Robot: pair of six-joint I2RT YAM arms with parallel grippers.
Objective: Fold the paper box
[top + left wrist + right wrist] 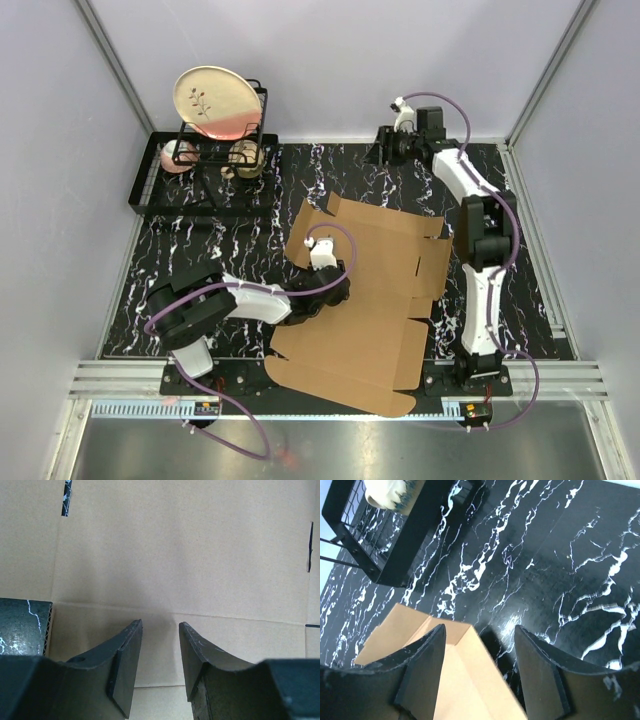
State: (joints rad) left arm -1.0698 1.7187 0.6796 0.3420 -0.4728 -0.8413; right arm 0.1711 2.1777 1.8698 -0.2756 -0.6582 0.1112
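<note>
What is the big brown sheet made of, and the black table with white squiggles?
The paper box looks like plain brown cardboard, matte; the left wrist view shows wavy layers along a cut edge. The table looks like black marble with white veins, slightly shiny where light glints. It could be a printed cover instead; I cannot tell.

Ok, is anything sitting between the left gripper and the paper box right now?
Nothing visible. The left gripper is directly over the paper box, its jaws apart, and only bare cardboard shows between them.
</note>
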